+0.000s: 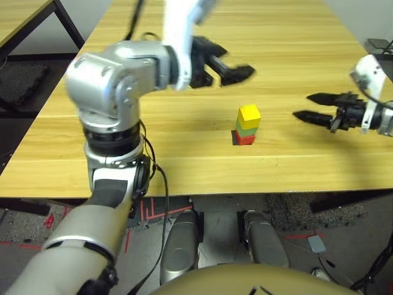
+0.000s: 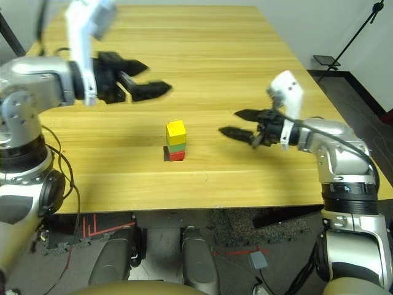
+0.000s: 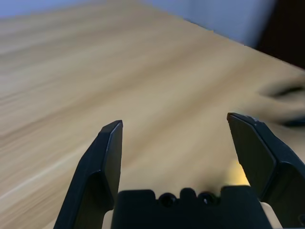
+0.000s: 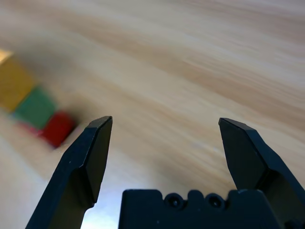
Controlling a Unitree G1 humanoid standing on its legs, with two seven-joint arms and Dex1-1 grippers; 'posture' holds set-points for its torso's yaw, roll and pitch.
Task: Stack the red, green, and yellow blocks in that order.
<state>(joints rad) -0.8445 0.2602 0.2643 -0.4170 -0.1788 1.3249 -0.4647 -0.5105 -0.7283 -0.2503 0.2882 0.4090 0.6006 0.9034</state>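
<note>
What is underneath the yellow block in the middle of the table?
The yellow block sits on a green block, which sits on a red block resting on the table. A bit of dark patch peeks out beside the red one; the rest underneath is covered.

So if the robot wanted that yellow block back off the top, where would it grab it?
Probably by two opposite side faces of the yellow block, coming from above. It sits topmost on the green block and red block, so its flat sides are free. The open right gripper is nearer; a sideways push might topple the stack.
</note>
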